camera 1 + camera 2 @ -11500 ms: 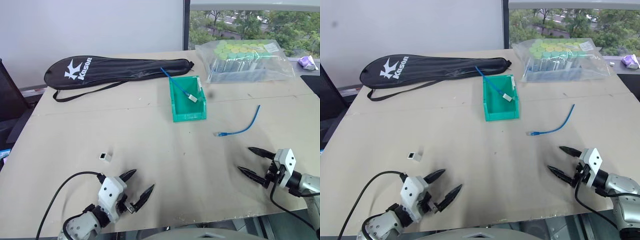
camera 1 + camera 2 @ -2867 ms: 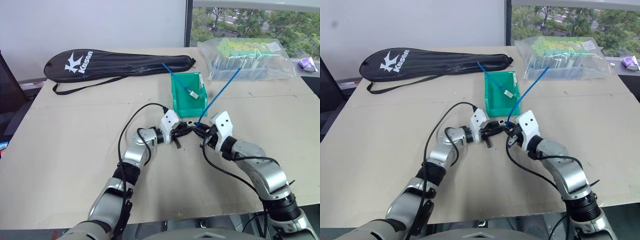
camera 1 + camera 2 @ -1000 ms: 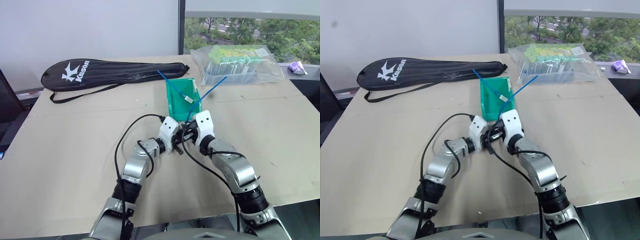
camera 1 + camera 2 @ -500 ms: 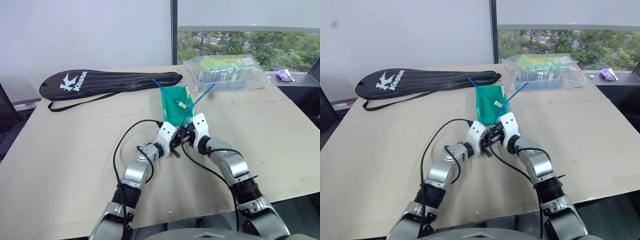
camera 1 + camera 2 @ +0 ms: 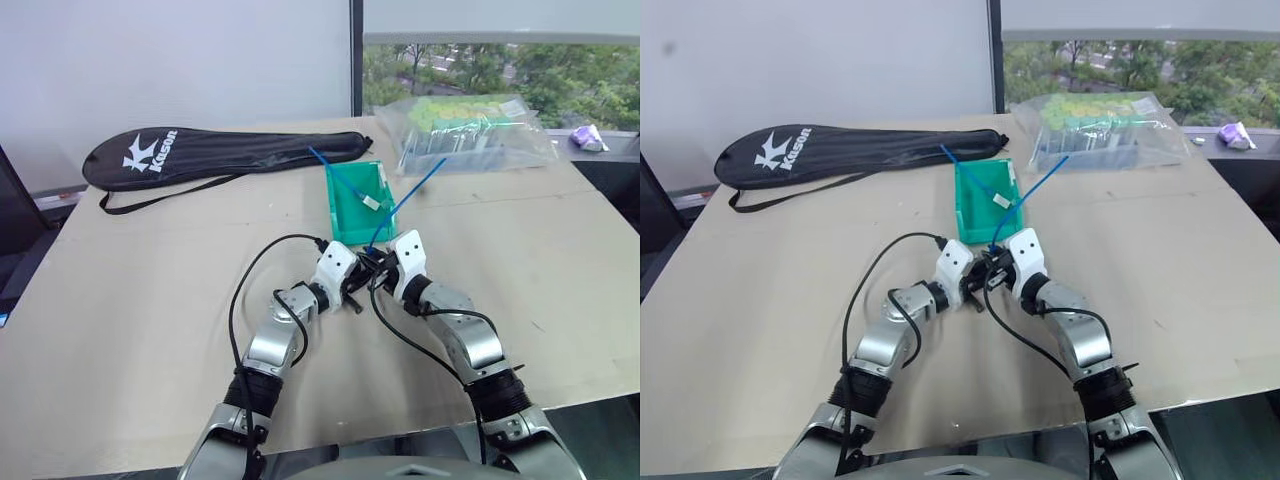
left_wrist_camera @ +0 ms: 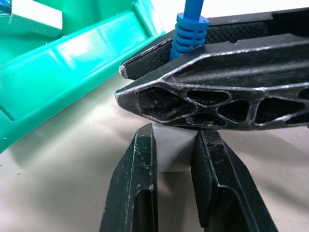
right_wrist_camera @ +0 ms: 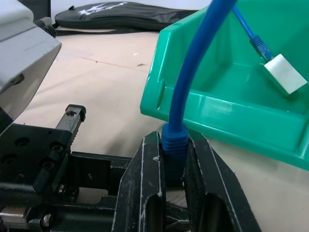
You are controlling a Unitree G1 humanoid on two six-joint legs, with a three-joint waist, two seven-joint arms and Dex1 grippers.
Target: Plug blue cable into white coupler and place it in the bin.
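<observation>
Nearest, the left hand (image 6: 174, 193) pinches the white coupler (image 6: 175, 153) just above the tabletop (image 5: 150, 300); the right hand (image 7: 166, 193) clamps the blue cable (image 7: 193, 72) at its boot, meeting it. Misaligned, the plug could jam or twist the coupler loose. Just beyond stands the bin (image 5: 345, 215); farther, a black case (image 5: 220, 152) reads "Kason".

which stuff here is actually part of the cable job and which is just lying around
In the job:
- blue cable, held by the right gripper
- white coupler, held by the left gripper
- green bin

Lying about:
- black racket cover
- clear bag of green-capped tubes
- second blue cable with a white block, in the bin
</observation>
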